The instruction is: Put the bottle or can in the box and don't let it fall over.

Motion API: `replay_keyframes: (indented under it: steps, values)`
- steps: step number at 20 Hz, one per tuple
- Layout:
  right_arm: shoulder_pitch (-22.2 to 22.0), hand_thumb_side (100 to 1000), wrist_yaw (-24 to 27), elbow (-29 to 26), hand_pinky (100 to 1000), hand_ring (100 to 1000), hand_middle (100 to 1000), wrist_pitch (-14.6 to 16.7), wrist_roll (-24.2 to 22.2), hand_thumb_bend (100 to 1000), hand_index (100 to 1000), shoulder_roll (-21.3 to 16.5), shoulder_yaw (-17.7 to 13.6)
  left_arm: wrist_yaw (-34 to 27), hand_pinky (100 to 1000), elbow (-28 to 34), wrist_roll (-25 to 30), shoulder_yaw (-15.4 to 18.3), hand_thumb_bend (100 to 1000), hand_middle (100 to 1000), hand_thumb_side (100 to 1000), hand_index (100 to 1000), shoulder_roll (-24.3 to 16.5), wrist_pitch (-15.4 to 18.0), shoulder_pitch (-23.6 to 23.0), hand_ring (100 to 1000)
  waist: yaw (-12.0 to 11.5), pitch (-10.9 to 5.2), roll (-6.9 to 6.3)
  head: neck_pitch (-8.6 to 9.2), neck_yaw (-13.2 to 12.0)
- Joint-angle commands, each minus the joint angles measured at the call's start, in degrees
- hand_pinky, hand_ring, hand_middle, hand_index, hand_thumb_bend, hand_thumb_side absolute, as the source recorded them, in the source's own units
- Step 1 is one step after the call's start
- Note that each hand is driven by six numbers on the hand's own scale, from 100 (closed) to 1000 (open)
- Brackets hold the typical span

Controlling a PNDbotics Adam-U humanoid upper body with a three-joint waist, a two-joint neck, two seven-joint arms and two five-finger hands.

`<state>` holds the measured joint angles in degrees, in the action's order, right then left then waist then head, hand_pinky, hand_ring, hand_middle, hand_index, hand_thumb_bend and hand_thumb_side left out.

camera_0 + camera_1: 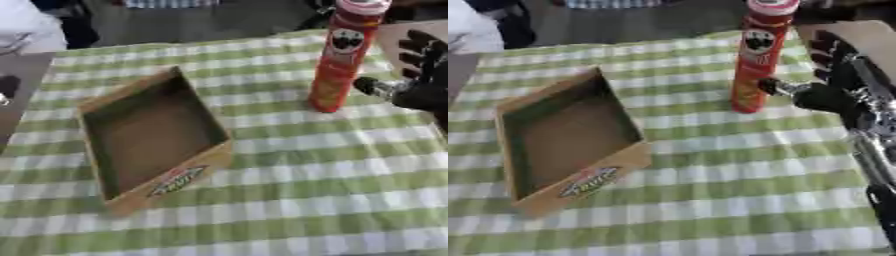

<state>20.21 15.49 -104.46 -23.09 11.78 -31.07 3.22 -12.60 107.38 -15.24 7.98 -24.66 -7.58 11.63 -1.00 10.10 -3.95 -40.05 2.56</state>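
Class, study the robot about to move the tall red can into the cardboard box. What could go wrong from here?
1. The red can is tall and narrow, standing upright on the checked tablecloth; a sideways nudge from the right robot hand, open beside it, could tip it.
2. The cardboard box has raised walls; the can's base could catch the rim when lowered.
3. The box looks light, so it might slide on contact.

The tall red can's [345, 55] top is cut off by the upper edge — the robot hand [826, 95] blurred, partly cropped.
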Motion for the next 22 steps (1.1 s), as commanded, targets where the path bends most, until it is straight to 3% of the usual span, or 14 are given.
replay_keyframes:
  steps: [1,13,22]
  values:
    - [1.3,135,0.7,0.5,1000,1000,954,0.2,0.6,732,999,-0.7,-0.4,-0.2,995,1.0,-0.2,0.7,645,814,100,817,-1.4,0.0,0.6,774,0.0,-0.57,0.07,0.93,0.5]
    - [3.0,155,1.5,5.4,1000,1000,970,1.0,1.3,752,986,-0.1,-0.1,-0.4,998,1.0,-0.3,0.7,643,811,100,811,-1.3,-0.4,0.7,767,-0.2,-0.51,-0.17,0.62,0.7]
    - [7.4,182,2.0,12.2,1000,1000,972,1.7,0.4,780,991,0.5,0.6,-0.7,997,1.0,-0.3,0.6,641,810,100,809,-1.0,-0.5,0.8,763,-0.6,-0.20,-0.52,0.95,1.2]
